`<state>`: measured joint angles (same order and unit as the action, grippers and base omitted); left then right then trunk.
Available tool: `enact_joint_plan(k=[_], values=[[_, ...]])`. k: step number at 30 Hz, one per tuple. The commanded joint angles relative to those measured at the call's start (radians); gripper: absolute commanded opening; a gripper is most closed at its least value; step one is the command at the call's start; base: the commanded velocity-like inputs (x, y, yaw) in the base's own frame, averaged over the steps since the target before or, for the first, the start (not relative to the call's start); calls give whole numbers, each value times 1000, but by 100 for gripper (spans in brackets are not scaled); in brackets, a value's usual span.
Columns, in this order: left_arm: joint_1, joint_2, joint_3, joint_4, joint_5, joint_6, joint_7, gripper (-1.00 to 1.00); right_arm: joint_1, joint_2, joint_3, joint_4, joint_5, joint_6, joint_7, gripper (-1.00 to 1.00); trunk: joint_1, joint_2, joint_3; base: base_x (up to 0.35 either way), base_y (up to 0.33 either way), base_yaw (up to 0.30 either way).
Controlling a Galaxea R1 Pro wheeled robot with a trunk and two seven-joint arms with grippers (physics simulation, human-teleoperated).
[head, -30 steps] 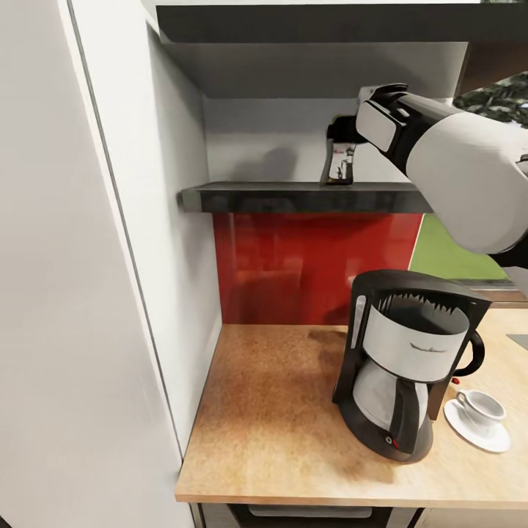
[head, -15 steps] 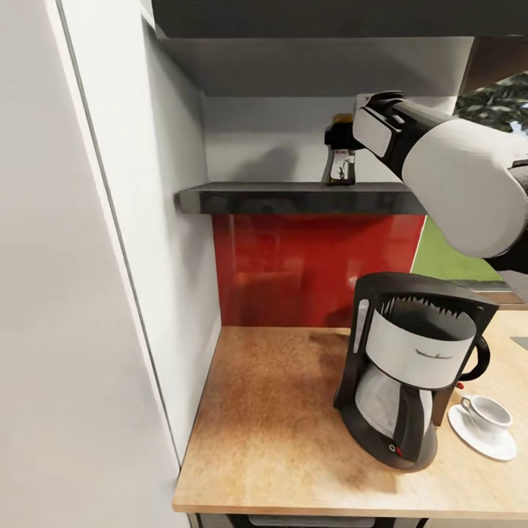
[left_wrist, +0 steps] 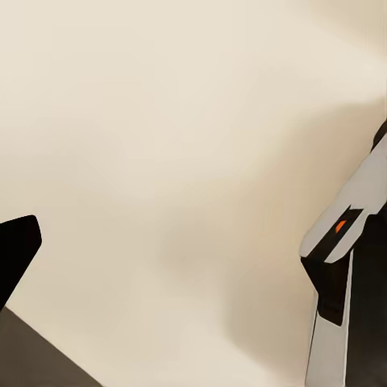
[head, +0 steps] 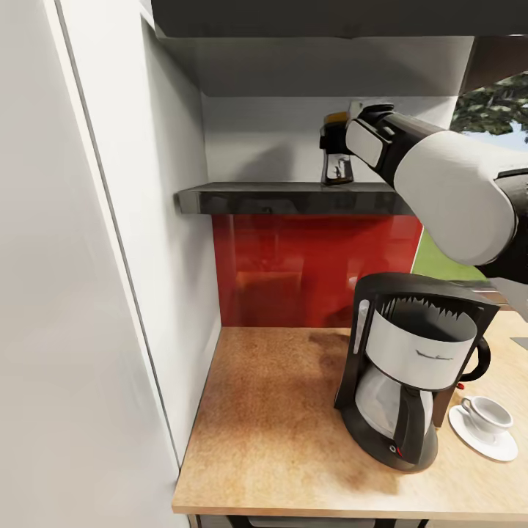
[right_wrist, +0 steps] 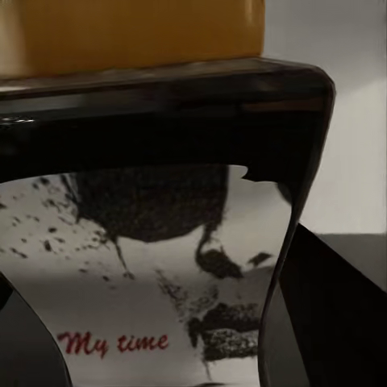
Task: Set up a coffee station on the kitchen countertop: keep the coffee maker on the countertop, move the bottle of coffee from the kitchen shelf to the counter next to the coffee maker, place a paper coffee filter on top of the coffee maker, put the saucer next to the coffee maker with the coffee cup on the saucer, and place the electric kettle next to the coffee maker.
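Reaching up to the shelf, our right gripper sits around the bottle just under its yellow cap; in the right wrist view the label fills the space between the dark fingers, so we judge the grip closed on the bottle, though the contact itself is hidden. In the head view the bottle looks about upright, its base at or barely off the shelf near the back wall; we cannot tell which. A hold this high leaves the body free to swing, and a quick pull could drag the base along the board or let the bottle slip out and fall. Directly below stands the coffee maker on the countertop, with the cup on its saucer just beside it, so a drop, or a low arm on the way down, could knock them. We cannot tell our left gripper's state; its wrist view faces a plain pale surface.
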<state>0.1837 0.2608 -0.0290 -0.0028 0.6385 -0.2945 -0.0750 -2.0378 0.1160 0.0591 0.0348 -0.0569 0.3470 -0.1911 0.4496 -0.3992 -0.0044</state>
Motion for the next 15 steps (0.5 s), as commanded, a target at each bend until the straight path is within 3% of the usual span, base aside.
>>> enact_joint_plan(k=[1,15], values=[[0,0,-3,0,10,-2,-6,100,0,0,5,2,6,-1,-4,-100,0,-1,0,0,0,0],[1,0,-3,0,10,-2,-6,100,14,0,5,1,25,-5,-4,-100,0,-1,10,0,0,0]])
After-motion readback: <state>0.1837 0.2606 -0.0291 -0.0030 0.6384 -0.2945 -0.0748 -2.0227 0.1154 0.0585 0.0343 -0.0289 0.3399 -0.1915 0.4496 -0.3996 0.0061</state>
